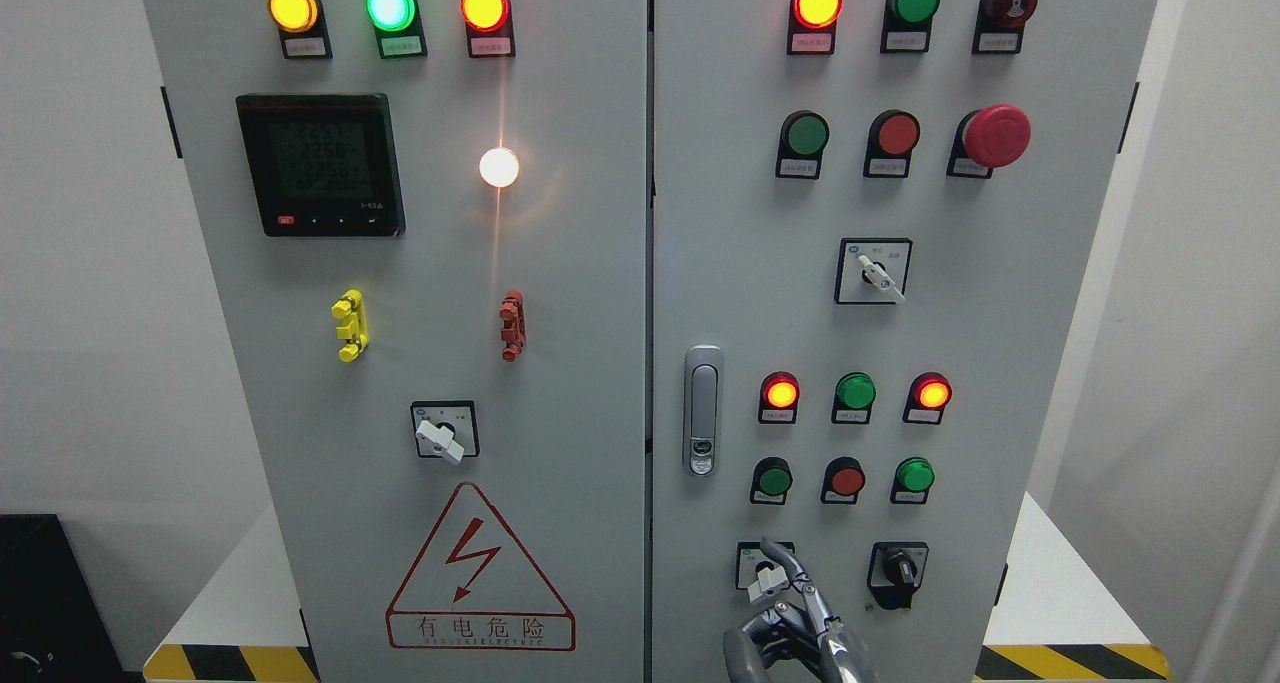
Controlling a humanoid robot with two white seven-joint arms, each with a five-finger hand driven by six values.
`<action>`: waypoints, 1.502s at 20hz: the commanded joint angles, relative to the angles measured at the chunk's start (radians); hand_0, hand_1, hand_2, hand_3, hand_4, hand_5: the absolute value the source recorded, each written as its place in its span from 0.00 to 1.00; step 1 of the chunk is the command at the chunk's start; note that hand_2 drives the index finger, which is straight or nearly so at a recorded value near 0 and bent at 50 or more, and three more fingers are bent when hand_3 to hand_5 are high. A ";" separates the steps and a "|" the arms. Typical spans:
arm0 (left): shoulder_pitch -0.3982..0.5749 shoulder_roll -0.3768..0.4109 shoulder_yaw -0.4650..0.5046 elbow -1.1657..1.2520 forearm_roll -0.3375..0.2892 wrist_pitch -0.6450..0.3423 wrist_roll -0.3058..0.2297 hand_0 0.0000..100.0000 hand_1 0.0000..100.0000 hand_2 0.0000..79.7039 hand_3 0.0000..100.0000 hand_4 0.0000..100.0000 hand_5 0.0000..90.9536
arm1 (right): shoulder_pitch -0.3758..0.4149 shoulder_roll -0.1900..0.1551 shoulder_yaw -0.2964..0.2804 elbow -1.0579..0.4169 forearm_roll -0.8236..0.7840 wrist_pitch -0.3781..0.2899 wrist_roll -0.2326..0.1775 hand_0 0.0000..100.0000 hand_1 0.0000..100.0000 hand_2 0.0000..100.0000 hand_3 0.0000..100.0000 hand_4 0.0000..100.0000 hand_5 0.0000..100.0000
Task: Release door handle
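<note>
White walls frame the grey cabinet [560, 363], where my right hand [790, 623], fingers loose and holding nothing, sits below the door handle [703, 410], so I retreat straight toward its bottom edge.

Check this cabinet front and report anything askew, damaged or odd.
Nothing looks damaged. The silver door handle lies flush and untouched; the robot's metal hand sits below it, in front of the white rotary switch.
</note>
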 commanded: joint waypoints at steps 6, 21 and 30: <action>0.017 0.000 0.000 0.000 -0.001 0.000 0.000 0.12 0.56 0.00 0.00 0.00 0.00 | -0.128 0.000 0.064 0.141 0.222 -0.010 -0.052 0.44 0.23 0.00 1.00 1.00 1.00; 0.017 0.000 0.000 0.000 -0.001 0.000 0.000 0.12 0.56 0.00 0.00 0.00 0.00 | -0.211 0.000 0.081 0.288 0.670 -0.064 -0.110 0.46 0.22 0.01 1.00 1.00 1.00; 0.017 0.000 0.000 0.000 0.000 0.000 0.000 0.12 0.56 0.00 0.00 0.00 0.00 | -0.269 0.000 0.074 0.336 0.805 -0.059 -0.141 0.46 0.21 0.01 1.00 1.00 1.00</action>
